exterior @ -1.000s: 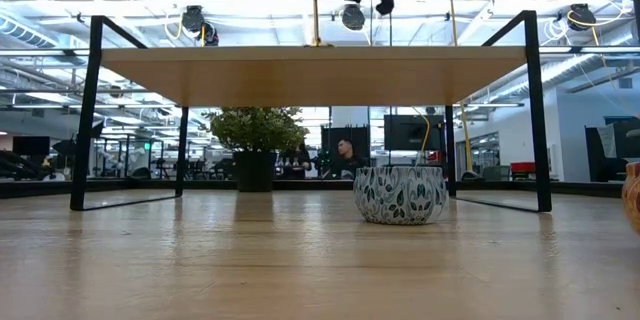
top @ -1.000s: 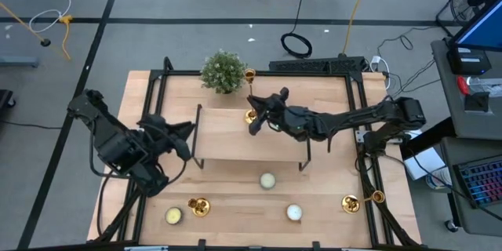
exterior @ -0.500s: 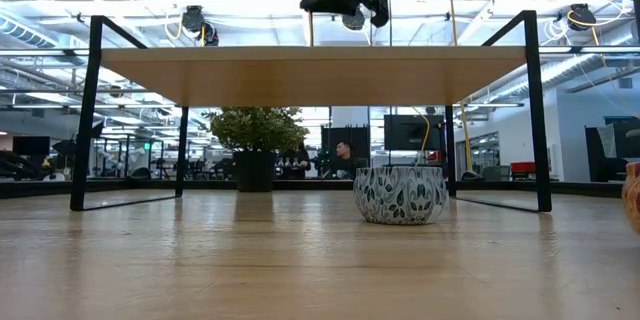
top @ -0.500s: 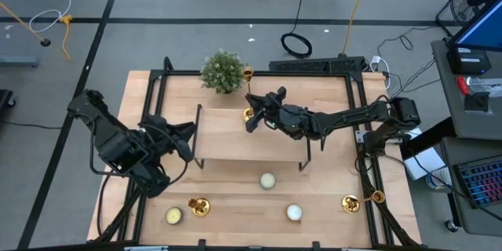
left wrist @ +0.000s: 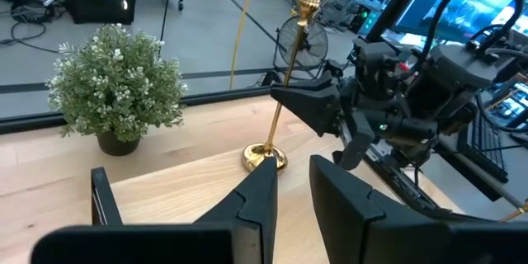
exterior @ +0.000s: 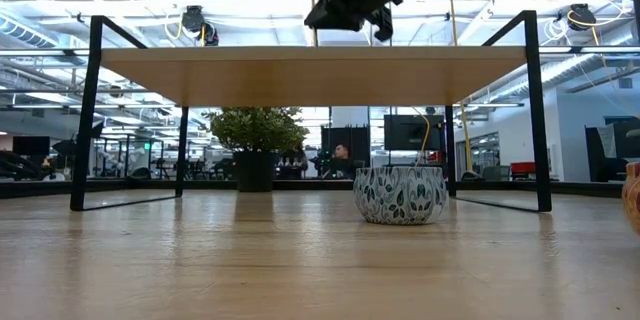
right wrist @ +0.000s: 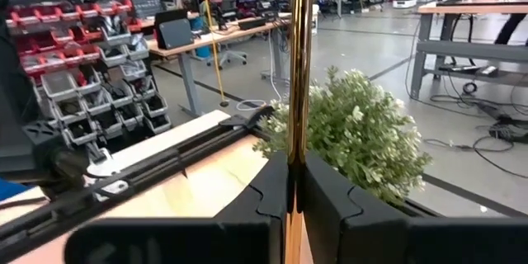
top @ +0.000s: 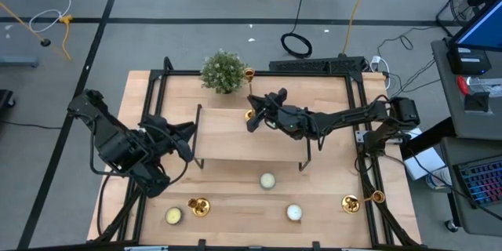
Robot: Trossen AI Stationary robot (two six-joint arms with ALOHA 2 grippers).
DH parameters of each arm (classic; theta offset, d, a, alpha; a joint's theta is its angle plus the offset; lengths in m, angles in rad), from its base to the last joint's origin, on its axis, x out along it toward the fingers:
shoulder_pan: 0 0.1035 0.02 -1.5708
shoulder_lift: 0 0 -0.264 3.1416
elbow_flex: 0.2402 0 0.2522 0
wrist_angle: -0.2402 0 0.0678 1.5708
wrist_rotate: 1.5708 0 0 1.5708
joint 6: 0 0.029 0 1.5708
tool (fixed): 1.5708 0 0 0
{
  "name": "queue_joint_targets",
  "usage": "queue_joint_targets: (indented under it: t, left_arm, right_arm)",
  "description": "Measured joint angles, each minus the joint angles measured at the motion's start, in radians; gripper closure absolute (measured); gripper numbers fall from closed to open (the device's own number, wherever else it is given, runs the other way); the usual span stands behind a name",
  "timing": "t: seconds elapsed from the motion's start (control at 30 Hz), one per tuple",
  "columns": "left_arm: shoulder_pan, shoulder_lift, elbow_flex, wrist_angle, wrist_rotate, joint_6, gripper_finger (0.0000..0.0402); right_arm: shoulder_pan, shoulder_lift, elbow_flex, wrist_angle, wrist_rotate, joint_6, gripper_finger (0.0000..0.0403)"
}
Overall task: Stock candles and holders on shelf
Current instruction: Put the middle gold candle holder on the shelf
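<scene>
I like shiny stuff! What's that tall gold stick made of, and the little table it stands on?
The candlestick looks like polished metal, maybe brass: it gleams gold and mirrors the light. The right gripper is shut on its stem. The shelf looks like pale matte wood on top, with thin black legs that seem to be metal.

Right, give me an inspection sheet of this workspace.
Surface: wooden table with the shelf on it.
Job's things: one gold candlestick upright on the shelf; two candlesticks and three candles on the table.
Clutter: potted plant.
Grippers: right gripper shut on the shelf candlestick's stem; left gripper idle beside the shelf.
Cables: cables on the floor.
Surroundings: keyboard, open lab room.
</scene>
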Motion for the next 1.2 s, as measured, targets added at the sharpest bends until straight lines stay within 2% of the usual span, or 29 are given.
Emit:
queue_joint_targets:
  t: [0.4, 1.2]
  left_arm:
    - [0.008, 0.000, 0.000, 0.026, -0.002, 0.013, 0.0325]
    - [0.028, 0.000, 0.000, 0.049, -0.004, 0.046, 0.0325]
  right_arm:
    - [0.001, 0.000, -0.026, 0.042, 0.000, -0.011, 0.0383]
    - [0.001, 0.000, -0.027, 0.037, 0.003, -0.038, 0.0289]
